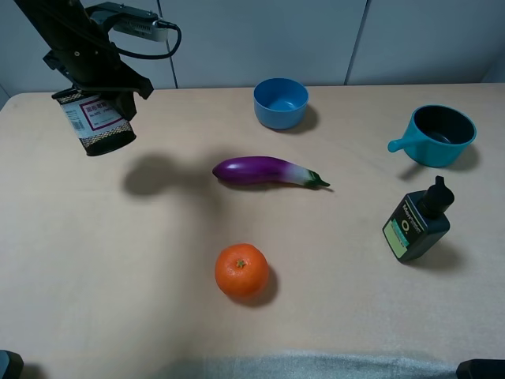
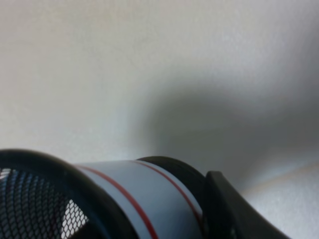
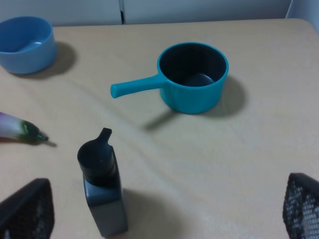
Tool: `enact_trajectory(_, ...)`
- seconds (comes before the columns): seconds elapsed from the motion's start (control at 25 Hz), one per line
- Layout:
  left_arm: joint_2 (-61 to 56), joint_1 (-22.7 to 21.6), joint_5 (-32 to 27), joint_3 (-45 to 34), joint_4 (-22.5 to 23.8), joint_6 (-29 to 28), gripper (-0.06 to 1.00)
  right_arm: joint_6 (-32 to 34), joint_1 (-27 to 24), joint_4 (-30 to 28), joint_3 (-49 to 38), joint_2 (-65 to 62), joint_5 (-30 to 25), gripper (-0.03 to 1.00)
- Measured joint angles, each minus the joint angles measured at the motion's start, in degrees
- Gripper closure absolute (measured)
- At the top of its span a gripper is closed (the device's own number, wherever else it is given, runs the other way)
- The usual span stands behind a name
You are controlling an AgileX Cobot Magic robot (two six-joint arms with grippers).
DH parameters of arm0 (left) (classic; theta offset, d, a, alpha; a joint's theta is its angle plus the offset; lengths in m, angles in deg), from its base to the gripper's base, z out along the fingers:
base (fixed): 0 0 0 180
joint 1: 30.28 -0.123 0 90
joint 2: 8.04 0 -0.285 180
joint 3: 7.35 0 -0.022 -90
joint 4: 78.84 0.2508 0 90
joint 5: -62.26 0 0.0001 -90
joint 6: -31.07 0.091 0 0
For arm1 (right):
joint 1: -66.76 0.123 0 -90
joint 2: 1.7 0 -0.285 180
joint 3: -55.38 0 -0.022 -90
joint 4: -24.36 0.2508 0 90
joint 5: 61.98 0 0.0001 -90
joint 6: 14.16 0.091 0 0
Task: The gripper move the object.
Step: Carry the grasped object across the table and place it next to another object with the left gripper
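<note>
Left pincer (image 1: 96, 93) clamped on the tilted mesh cup (image 1: 101, 126), held above the desk (image 1: 158, 300); a weak rim grip could let the cup slip and drop.

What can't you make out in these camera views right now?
- Mesh pen holder label text: too small in the exterior high view, blurred in the left wrist view.
- Eggplant: cut off by the right wrist view's edge.
- Black bottle label print: too small in the exterior high view.

Even light, soft shadows; mesh cup (image 2: 134, 194) blurred in left wrist view.
</note>
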Motion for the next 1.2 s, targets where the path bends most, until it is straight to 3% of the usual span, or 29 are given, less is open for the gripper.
enact_trajectory(0.24,-2.0,4.5,-2.3,0.0,4.5,-4.9,0.64,0.0,0.0,0.0,0.0,0.0,0.0,0.28)
enact_trajectory(1.2,-4.0,19.0,-6.7,0.0,9.5,-11.3,0.64,0.0,0.0,0.0,0.0,0.0,0.0,0.28)
